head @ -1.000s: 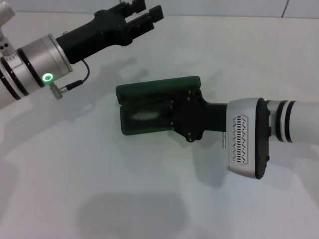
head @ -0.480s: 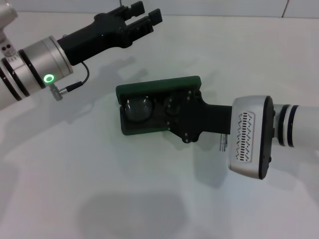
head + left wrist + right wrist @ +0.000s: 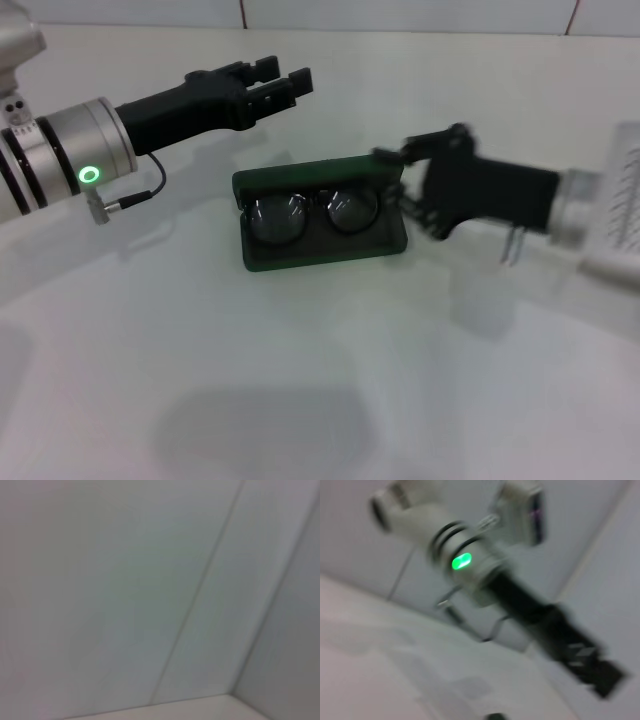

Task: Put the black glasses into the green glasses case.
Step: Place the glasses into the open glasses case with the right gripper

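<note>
The green glasses case lies open in the middle of the white table. The black glasses rest inside it, lenses facing up, nothing holding them. My right gripper hovers just off the case's right end, nearly closed and empty, its picture smeared by motion. My left gripper hangs open in the air behind and left of the case, clear of it. The right wrist view shows the left arm with its green light and the left gripper farther off. Only pale wall shows in the left wrist view.
The white table extends around the case to the front and left. A tiled wall runs along the back edge.
The right gripper, which covered the case's right half, has pulled back to the right. The left gripper dropped slightly lower and nearer.
</note>
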Tool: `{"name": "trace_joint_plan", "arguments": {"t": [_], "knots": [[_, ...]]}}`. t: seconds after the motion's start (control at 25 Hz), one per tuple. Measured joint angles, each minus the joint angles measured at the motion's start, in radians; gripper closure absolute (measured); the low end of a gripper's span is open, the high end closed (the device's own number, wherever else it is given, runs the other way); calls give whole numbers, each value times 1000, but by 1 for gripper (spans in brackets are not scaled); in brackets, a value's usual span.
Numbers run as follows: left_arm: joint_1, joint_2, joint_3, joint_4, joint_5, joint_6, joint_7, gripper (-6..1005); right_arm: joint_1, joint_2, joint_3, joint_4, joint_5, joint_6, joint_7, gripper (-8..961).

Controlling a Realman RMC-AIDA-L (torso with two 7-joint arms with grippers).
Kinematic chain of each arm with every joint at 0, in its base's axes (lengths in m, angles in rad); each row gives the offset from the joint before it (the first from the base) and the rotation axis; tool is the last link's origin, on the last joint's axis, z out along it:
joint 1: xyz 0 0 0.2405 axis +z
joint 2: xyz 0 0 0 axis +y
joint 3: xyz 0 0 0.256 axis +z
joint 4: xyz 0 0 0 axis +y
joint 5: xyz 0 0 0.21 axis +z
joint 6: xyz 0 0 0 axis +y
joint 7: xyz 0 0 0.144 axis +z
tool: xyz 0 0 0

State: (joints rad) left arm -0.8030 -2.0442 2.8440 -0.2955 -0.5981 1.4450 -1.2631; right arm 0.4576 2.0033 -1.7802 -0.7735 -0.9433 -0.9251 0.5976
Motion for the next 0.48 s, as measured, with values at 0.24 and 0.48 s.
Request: {"name": "trace_joint_plan", "arguments": {"t": [0.24,0.48], "knots": [[-4,9,1,-10,114,26,-2,395,20,-20,187,96,-42,-47,110,750],[-4,14,2,-18,268,181,87,396,16,-33,234,98,-48,-52,132,745]]}}
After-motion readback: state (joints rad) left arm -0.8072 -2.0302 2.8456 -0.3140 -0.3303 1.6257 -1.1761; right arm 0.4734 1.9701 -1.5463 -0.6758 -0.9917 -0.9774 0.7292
